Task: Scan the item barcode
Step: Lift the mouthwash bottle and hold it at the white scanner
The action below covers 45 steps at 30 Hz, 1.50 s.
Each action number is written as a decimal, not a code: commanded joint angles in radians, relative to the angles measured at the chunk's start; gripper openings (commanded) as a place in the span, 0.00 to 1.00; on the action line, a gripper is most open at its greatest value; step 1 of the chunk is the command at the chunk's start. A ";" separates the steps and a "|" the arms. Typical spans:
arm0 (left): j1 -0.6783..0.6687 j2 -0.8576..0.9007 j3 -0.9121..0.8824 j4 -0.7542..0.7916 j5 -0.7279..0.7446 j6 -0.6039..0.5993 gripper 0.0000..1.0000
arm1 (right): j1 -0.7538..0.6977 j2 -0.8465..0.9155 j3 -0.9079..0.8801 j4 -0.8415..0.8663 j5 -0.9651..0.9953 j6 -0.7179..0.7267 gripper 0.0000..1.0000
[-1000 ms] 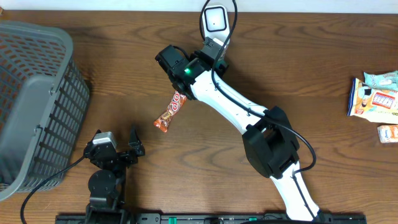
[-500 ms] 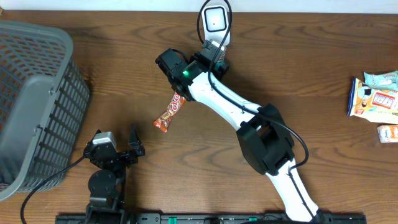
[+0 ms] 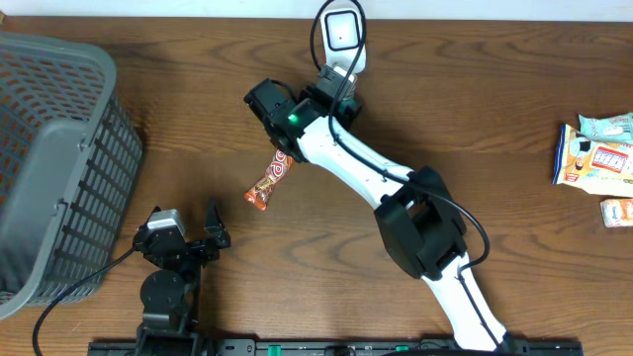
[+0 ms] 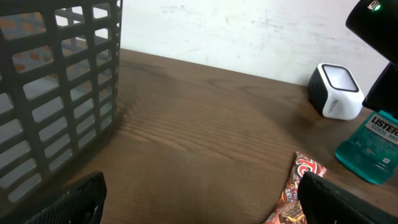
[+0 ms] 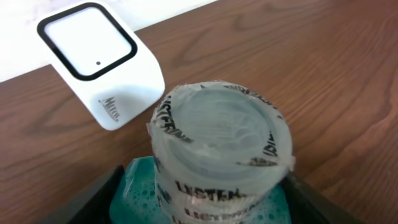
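Right gripper (image 5: 205, 199) nearer scanner (image 5: 99, 62); teal mouthwash bottle (image 5: 221, 137), shrink-sealed cap

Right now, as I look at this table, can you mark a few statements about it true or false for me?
1. The right arm's jaws are shut on a mouthwash bottle. True.
2. The white scanner sits inside the grey basket. False: it stands on the table at the far edge, well apart from the basket.
3. A candy bar lies on the table. True.
4. The left arm's jaws grip the candy bar. False: they stand open and empty, near the basket.
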 commanded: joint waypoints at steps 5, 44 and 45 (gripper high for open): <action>0.004 0.000 -0.021 -0.034 -0.016 -0.008 0.98 | 0.035 -0.005 0.002 0.003 0.062 0.009 0.58; 0.004 0.000 -0.021 -0.034 -0.016 -0.009 0.98 | 0.000 0.080 0.002 0.164 0.339 -0.219 0.64; 0.004 0.000 -0.021 -0.034 -0.016 -0.008 0.98 | 0.000 0.081 0.002 0.164 0.339 -0.219 0.65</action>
